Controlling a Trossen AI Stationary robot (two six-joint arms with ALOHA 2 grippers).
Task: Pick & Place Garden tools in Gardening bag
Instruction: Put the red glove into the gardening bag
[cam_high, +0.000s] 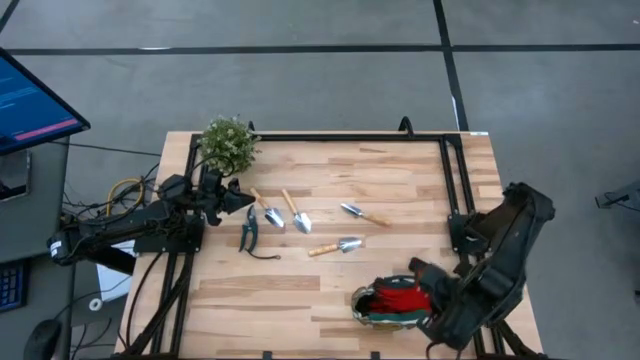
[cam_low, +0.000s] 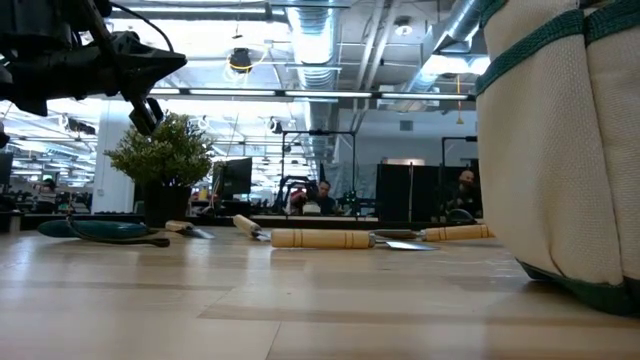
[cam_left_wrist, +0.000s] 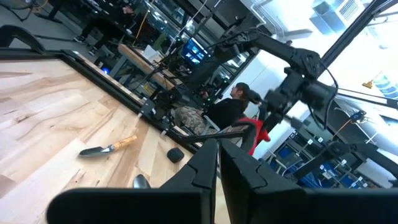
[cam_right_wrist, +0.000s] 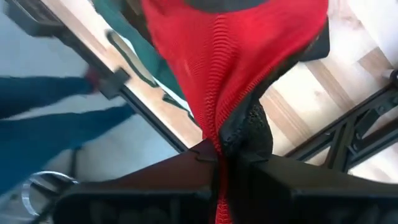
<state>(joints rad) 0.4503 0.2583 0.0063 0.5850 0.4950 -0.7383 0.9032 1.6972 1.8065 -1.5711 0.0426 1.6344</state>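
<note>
The red gloves (cam_right_wrist: 230, 62) hang from my right gripper (cam_right_wrist: 217, 155), which is shut on them above the gardening bag (cam_high: 358, 303) at the table's near right. In the low view the beige bag (cam_low: 560, 140) with green trim stands upright on its base. Several wooden-handled trowels and forks (cam_high: 297, 213) (cam_high: 362, 214) (cam_high: 337, 246) and the dark pruning shears (cam_high: 249, 228) lie flat mid-table. My left gripper (cam_high: 240, 195) hovers shut and holding nothing at the far left, beside the potted plant. My right gripper pinches the gloves between its two fingers at their dark, bunched end (cam_right_wrist: 239, 134), coming from above and pointing down. The red knit cloth (cam_high: 400, 295) hangs below the fingers over the bag's open top; whether its lower end touches the bag I cannot tell.
A bushy potted plant (cam_high: 228, 143) stands at the far left corner. A black metal frame (cam_high: 455, 180) runs along the table's edges. Bare wood lies between the tools and the bag. A monitor (cam_high: 30, 105) stands off the table's left. People sit in the room behind (cam_low: 322, 195).
</note>
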